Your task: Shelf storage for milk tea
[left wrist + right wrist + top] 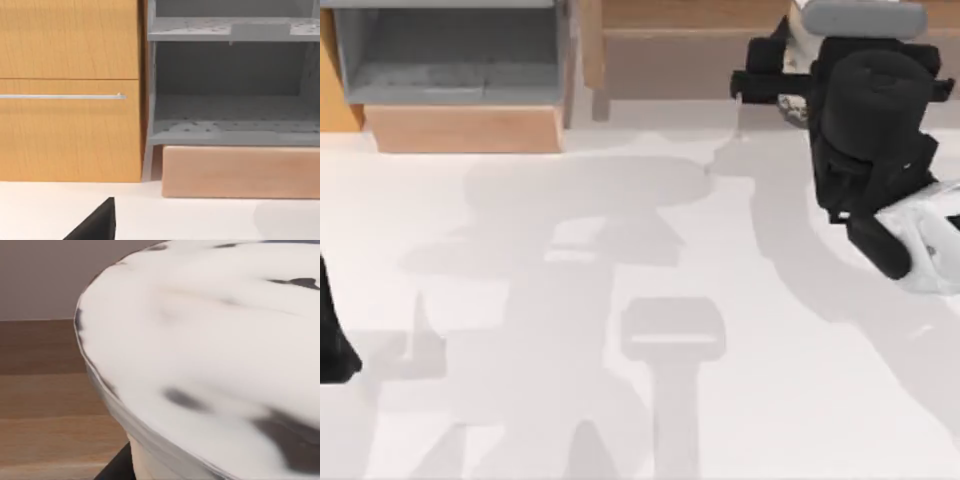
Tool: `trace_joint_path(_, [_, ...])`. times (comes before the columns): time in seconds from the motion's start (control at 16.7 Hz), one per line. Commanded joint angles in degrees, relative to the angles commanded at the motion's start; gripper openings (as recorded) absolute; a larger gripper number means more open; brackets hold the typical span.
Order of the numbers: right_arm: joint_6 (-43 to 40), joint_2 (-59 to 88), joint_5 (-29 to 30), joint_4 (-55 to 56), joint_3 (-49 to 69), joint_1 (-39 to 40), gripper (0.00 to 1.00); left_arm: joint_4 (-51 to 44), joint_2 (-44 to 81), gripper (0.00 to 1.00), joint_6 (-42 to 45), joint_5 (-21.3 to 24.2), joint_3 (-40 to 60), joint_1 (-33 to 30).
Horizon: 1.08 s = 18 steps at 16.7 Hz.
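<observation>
The milk tea [200, 340] sits right in front of the right wrist camera, showing its whitish round lid with dark smudges. In the top view a bit of its pale body [797, 108] peeks out beside the black right gripper [745, 70], which reaches into the light-wood shelf [670, 15] at the back right and is shut on the cup. Behind the lid are a wooden plank [50, 405] and the taupe back panel. I cannot tell whether the cup touches the plank. My left gripper [335, 340] is parked at the table's left edge.
A grey-lined box [450, 60] on a wooden base [465, 128] stands at the back left, next to an orange-wood cabinet [70, 100] with a metal handle. Arm shadows lie across the white tabletop [640, 300].
</observation>
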Motion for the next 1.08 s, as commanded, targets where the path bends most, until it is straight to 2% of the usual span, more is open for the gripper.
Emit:
trace_joint_path(0.3, [1.1, 4.8, 3.6, -19.3, 21.6, 4.8, 0.0, 0.0, 0.0, 1.0, 0.0, 0.0, 0.0, 0.0])
trace_joint_path(0.72, [4.8, 13.9, 2.0, -45.6, 49.2, 5.4, 0.0, 0.0, 0.0, 1.0, 0.0, 0.0, 0.0, 0.0])
trace_joint_path(0.9, [5.8, 15.4, 1.0, -51.1, 55.0, 4.9, 0.0, 0.0, 0.0, 1.0, 0.0, 0.0, 0.0, 0.0])
trace_joint_path(1.08, [6.0, 15.5, 0.8, -52.0, 55.9, 4.8, 0.0, 0.0, 0.0, 1.0, 0.0, 0.0, 0.0, 0.0])
